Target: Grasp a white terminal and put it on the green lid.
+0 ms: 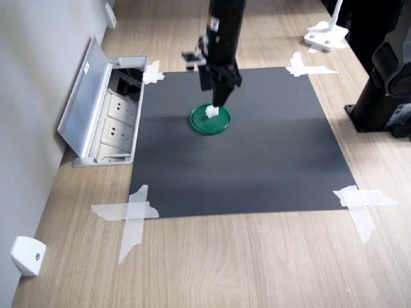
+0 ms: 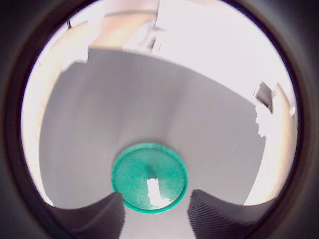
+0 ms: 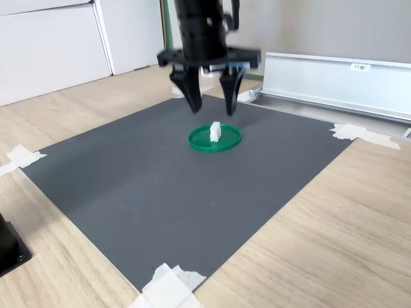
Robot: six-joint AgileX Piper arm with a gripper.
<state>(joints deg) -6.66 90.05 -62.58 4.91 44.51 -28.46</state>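
Overexposed, perhaps blurred fisheye wrist view

The white terminal [image 3: 215, 131] (tiny, standing upright) rests on the flat round green lid [image 3: 226, 142], near its centre.

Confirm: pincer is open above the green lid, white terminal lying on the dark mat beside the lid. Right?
Not quite. The white terminal stands on the green lid, not on the dark mat beside it; the second exterior view shows this plainly. The rest holds: the pincer is open above the lid.
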